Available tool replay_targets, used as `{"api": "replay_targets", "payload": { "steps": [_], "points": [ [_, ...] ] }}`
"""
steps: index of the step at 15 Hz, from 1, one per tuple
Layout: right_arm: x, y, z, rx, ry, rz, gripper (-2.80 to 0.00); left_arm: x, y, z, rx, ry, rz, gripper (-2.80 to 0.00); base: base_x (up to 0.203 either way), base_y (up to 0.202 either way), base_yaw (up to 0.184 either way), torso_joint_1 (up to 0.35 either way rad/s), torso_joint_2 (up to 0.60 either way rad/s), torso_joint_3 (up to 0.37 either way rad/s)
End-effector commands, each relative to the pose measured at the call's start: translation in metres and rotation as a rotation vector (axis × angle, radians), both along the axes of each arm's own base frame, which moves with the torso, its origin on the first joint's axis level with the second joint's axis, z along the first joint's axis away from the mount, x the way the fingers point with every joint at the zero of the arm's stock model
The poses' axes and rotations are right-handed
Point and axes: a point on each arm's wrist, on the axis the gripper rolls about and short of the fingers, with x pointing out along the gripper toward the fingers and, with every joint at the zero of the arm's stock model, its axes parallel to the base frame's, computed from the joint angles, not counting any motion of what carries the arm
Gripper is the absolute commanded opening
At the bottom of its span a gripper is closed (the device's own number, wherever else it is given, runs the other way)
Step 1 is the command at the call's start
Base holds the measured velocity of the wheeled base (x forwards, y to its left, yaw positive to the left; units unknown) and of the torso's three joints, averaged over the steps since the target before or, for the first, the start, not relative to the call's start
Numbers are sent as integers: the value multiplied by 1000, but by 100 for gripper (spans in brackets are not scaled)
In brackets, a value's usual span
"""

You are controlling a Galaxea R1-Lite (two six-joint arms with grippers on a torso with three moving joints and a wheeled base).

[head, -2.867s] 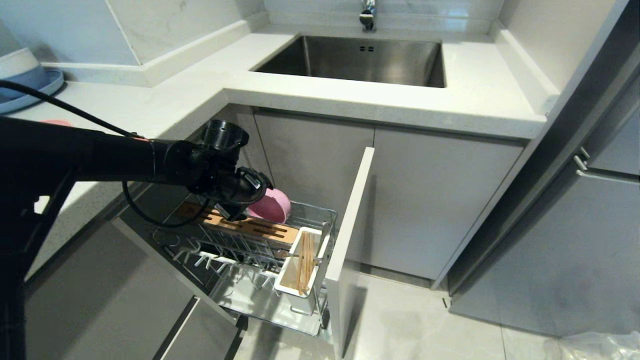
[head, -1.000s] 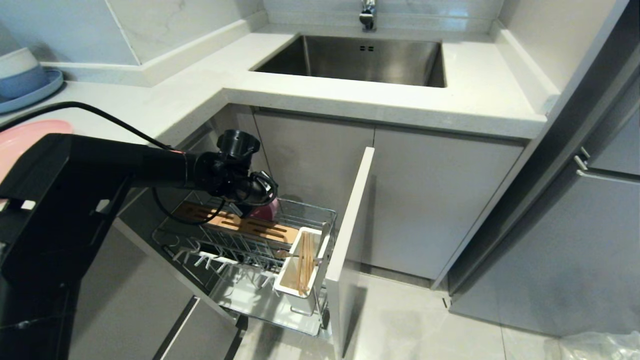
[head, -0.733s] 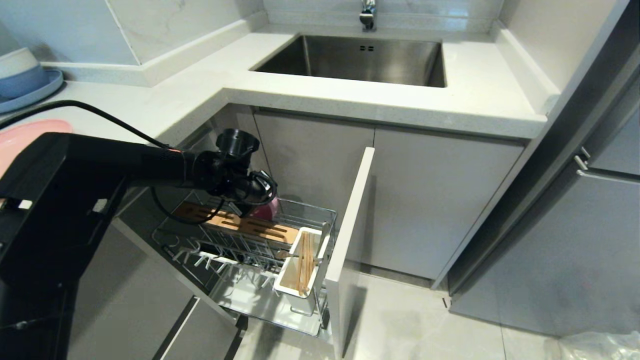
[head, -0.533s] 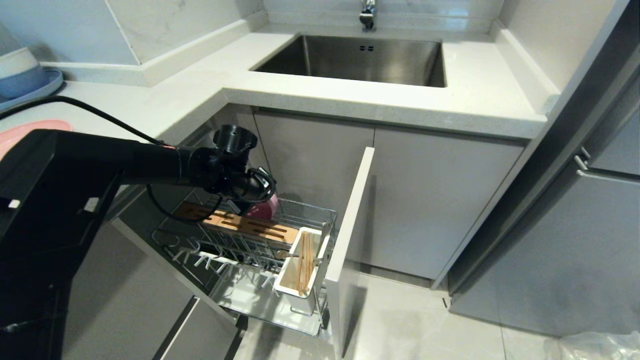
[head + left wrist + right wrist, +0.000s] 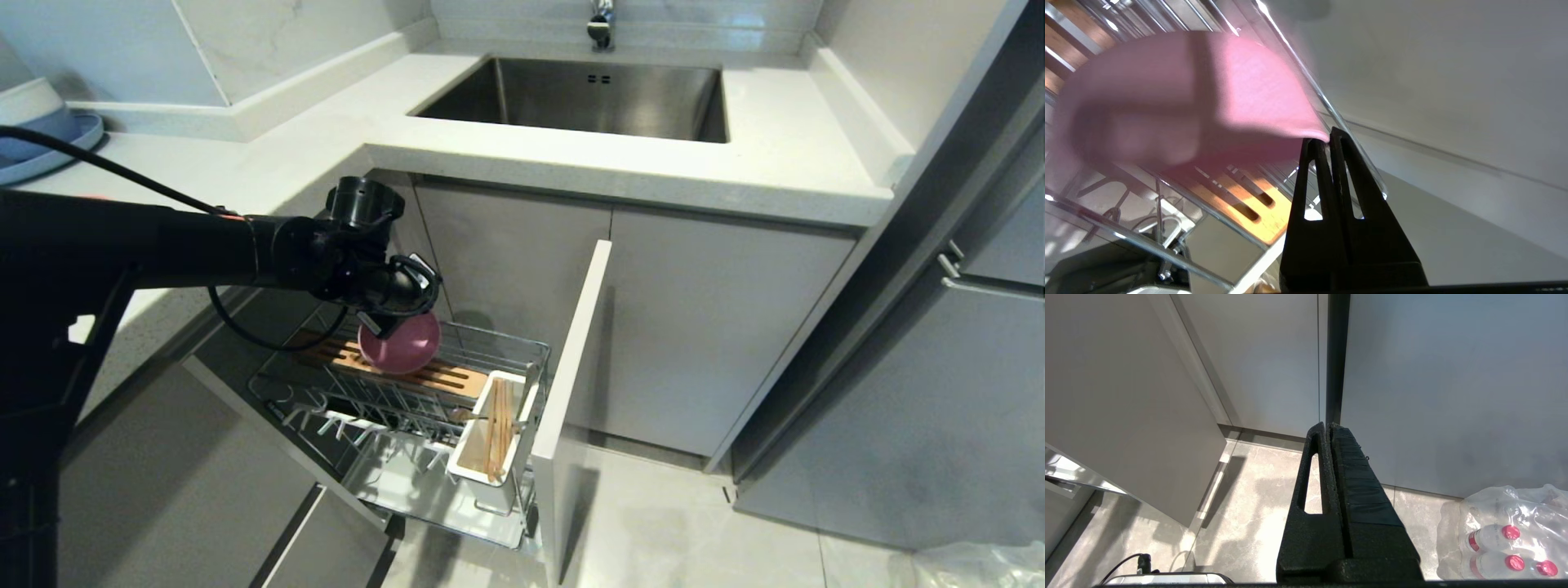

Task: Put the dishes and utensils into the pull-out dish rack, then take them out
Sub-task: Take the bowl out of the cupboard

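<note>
- The small matte pink bowl (image 5: 400,344) is gripped at its rim by the left tool (image 5: 377,323), whose two black fingers (image 5: 1327,163) are pinched together on the thin edge.
- The bowl is held above the slotted wooden bar (image 5: 445,377) of the pull-out dish rack (image 5: 522,349), tilted so that its hollow inside is seen from the head view.
- Light-wood chopsticks (image 5: 495,429) are seen standing in the white utensil holder (image 5: 478,461) at the rack's front corner.
- The right tool (image 5: 1329,428) is closed on nothing, pointed roughly level toward the cabinets.
</note>
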Motion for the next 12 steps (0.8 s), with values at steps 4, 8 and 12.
{"api": "replay_targets", "payload": {
  "steps": [4, 8, 12],
  "points": [
    [0, 0, 0, 0, 1, 0, -280, -17, -5, 20, -16, -40, -16, -280, 0, 0, 0, 0, 0, 0],
    [0, 0, 0, 0, 1, 0, -280, -21, -4, 24, -15, -35, -16, -280, 0, 0, 0, 0, 0, 0],
    [0, 0, 0, 0, 1, 0, -280, -20, -2, 20, 18, -27, 24, -280, 0, 0, 0, 0, 0, 0]
  ]
}}
